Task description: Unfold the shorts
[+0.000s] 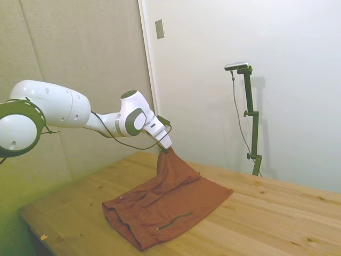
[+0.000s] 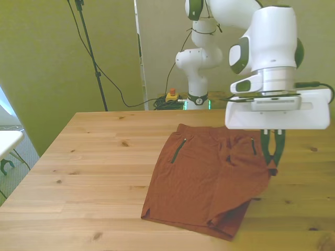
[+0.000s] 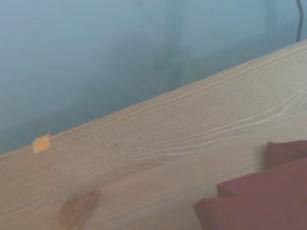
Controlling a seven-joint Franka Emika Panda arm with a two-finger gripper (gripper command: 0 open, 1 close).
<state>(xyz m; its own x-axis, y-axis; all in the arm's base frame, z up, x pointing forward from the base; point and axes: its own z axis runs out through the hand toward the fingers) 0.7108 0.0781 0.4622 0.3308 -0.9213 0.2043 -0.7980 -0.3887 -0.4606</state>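
In the side view, the end effector (image 1: 165,150) pinches a peak of the shorts (image 1: 168,205) and holds it raised above the table (image 1: 277,213). From that peak the rust-red cloth drapes down in a tent shape, and the rest lies wrinkled on the wood, reaching close to the bottom of the picture. A thin dark line runs across the lower part of the cloth. Bare wood stretches well beyond the shorts toward the wall side.

In the front view, the end effector (image 2: 272,149) hangs at the side of the shorts (image 2: 207,180) toward the front view's right, its fingers closed on a lifted fold there. The shorts lie mid-table, their lower corner near the bottom of the picture. A wide stretch of open wood lies toward the front view's left.

In the wrist view, a corner of the shorts (image 3: 261,199) rests on the table (image 3: 158,139), and a small orange scrap (image 3: 41,143) sits at the table's edge.
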